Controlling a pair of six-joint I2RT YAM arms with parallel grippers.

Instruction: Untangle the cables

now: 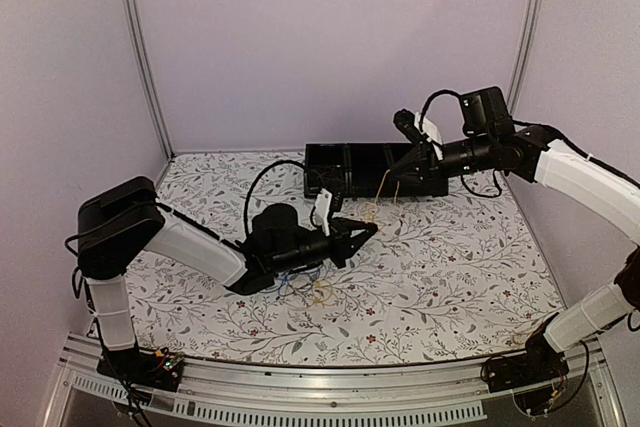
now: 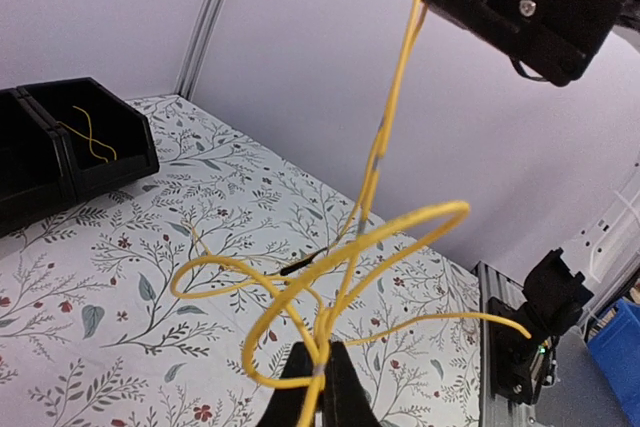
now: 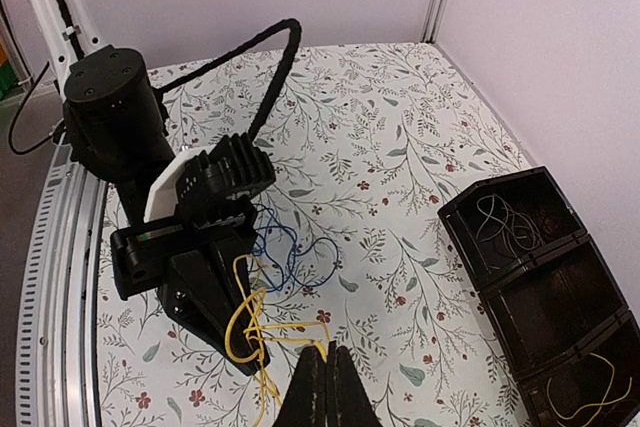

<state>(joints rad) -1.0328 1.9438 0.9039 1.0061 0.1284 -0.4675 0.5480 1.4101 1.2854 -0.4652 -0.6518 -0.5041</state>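
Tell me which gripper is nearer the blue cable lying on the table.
Left. The left gripper sits low, right next to the blue cable, pinching a yellow cable; the right gripper is raised further off, holding that cable higher up.

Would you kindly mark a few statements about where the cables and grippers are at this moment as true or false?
1. The left gripper and the right gripper are both shut on the yellow cable. True.
2. The blue cable is lifted into the air. False: it lies on the table.
3. A whitish cable lies in one compartment of the black bin. True.
4. None of the black bin's compartments holds anything yellow. False: a second yellow cable lies in another compartment.
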